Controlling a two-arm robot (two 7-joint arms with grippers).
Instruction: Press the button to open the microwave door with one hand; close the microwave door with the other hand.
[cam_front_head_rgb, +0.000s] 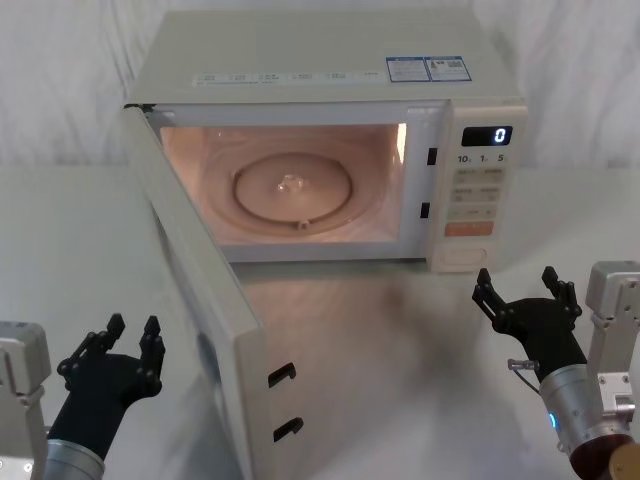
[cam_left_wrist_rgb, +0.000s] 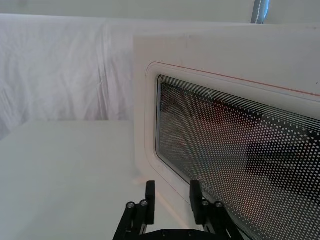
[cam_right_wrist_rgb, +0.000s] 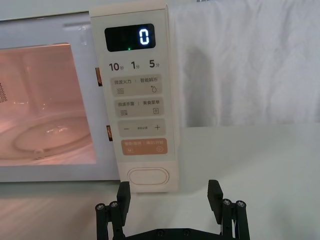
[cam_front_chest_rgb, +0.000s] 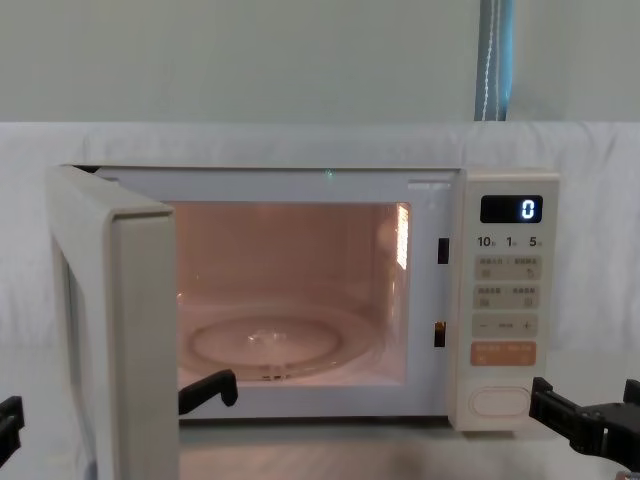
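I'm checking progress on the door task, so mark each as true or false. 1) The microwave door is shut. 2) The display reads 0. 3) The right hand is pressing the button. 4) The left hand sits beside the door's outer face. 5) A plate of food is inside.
1) False: the microwave door stands swung open, the lit cavity exposed.
2) True: the display shows 0.
3) False: the right hand is open, short of the button.
4) True: the left hand is open by the window side.
5) False: only the bare glass turntable.
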